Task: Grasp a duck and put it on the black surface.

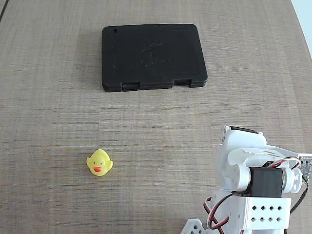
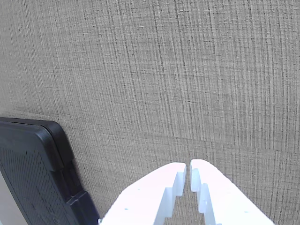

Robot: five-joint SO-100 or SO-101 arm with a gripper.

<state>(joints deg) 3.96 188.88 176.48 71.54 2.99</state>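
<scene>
The duck [image 1: 99,162] sits alone on the desk [image 1: 48,97], well apart from the black surface [image 1: 153,57]. In the wrist view the claw [image 2: 188,168] is clenched and empty, its tips almost touching; only one corner of the black surface shows there.

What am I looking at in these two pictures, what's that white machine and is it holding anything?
The white machine is a small robot arm standing on a table with a woven grey-brown surface. The fixed view looks down at the table from above. The wrist view comes from a camera riding on the arm itself, so you see its two white fingers poking in from the bottom edge.

Two things lie on the table: a small yellow toy duck and a flat black case, well apart from each other. A corner of the case also shows in the wrist view.

The fingers are nearly closed with only a thin gap, and nothing is held between them.
</scene>
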